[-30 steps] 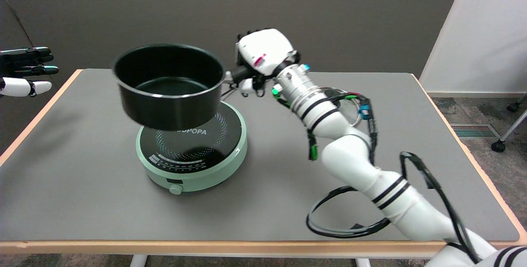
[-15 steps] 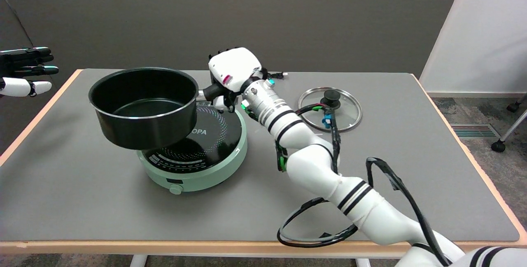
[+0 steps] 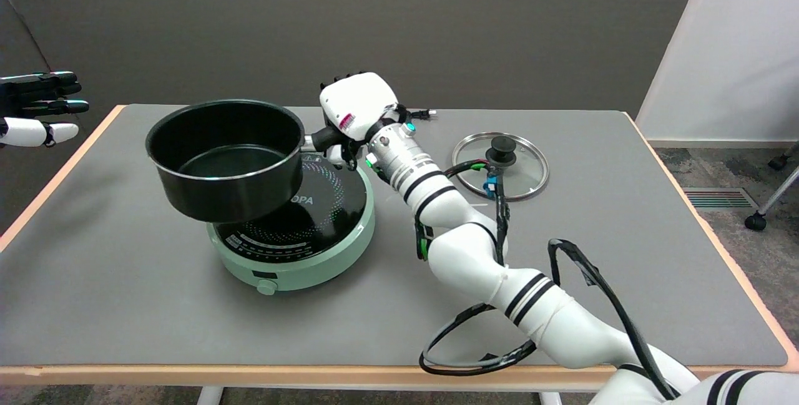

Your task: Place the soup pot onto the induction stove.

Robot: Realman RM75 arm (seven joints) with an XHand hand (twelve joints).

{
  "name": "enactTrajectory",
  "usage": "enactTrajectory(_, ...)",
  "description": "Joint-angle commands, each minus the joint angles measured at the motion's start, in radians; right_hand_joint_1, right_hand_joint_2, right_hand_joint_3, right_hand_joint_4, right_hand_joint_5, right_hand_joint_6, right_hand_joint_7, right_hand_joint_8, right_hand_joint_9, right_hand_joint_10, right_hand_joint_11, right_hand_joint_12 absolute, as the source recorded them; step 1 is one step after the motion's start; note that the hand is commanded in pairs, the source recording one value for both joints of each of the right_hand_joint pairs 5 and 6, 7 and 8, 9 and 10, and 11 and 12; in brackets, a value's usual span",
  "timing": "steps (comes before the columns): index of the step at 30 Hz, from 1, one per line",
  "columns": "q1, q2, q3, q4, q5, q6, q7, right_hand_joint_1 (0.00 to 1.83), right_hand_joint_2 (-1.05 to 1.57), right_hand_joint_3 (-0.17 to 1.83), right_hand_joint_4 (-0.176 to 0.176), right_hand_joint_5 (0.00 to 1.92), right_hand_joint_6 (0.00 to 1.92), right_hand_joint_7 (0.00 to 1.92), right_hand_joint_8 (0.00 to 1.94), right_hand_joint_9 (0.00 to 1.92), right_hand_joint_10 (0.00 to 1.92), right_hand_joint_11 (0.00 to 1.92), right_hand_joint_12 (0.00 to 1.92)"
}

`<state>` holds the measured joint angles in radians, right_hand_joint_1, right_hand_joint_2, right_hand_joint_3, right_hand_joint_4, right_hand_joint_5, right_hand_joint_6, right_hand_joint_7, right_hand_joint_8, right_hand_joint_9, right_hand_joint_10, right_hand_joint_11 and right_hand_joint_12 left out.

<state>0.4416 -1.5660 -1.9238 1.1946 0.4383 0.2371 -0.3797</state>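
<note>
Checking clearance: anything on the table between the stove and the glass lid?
In the head view, only the right arm's forearm crosses between the induction stove and glass lid; the grey table shows nothing else there but a black power plug towards the back.

We can see only part of the soup pot [image 3: 228, 158] handle, the rest wrapped inside the right hand [image 3: 356, 108]. The pot covers the induction stove [image 3: 293, 230] at its left rear (its printed name shows only "OPA"). Control markings are too small to read.
</note>
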Motion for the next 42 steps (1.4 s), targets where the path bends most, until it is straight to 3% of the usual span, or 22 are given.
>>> enactTrajectory(1, -0.07, 0.08, -0.008, -0.03, -0.021, 0.189, 0.0, 0.96, 1.09, 0.87, -0.082, 1.7, 1.7, 1.7, 1.7, 1.7, 1.7, 1.7, 1.7)
enactTrajectory(17, -0.115, 0.118, -0.01, -0.099, -0.021, 0.317, 0.007, 0.95, 1.13, 0.82, -0.08, 1.72, 1.72, 1.72, 1.72, 1.72, 1.72, 1.72, 1.72)
enactTrajectory(42, -0.081, 0.069, -0.021, -0.209, -0.021, 0.34, 0.007, 0.92, 1.18, 0.72, -0.081, 1.68, 1.68, 1.68, 1.68, 1.68, 1.68, 1.68, 1.68)
